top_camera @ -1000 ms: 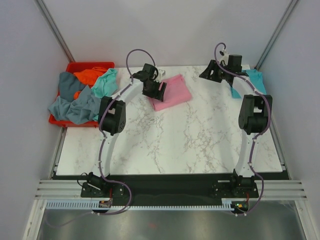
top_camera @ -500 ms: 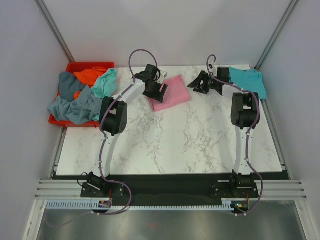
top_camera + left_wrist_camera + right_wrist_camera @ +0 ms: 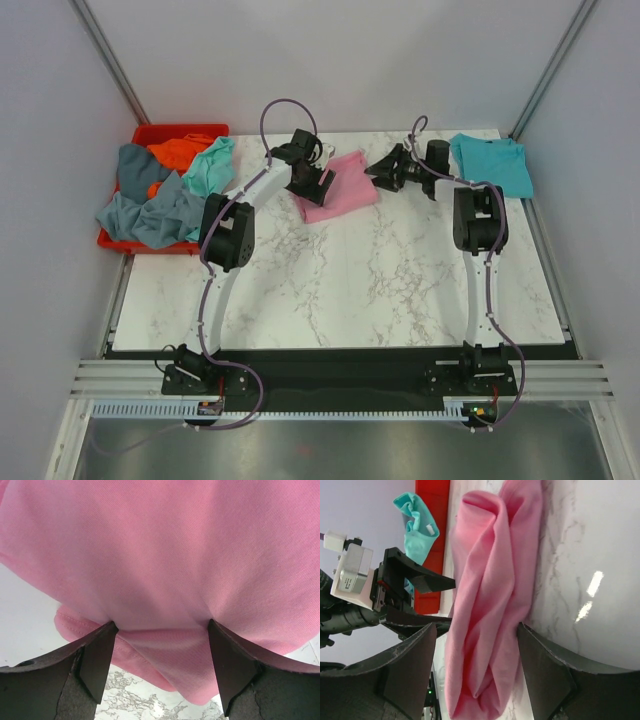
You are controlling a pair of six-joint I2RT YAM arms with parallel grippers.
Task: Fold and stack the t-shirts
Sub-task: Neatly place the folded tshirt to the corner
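You seem to be at the pick-up of the folded pink shirt (image 3: 345, 192), mid-back on the counter (image 3: 350, 290). Left claw (image 3: 318, 183) gapes wide over its left edge, and right claw (image 3: 383, 172) stands wide just beside its right edge; both are empty. Next, likely: pinch both edges and stack it on the teal shirt (image 3: 492, 163), back right.

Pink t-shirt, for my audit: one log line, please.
left gripper: open at pink t-shirt | right gripper: open, beside it | teal t-shirt: flat, far right

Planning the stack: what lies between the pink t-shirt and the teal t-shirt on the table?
Top view: the right arm and its open right tool stand between the pink t-shirt and the teal t-shirt, above the marble table; no other cloth.
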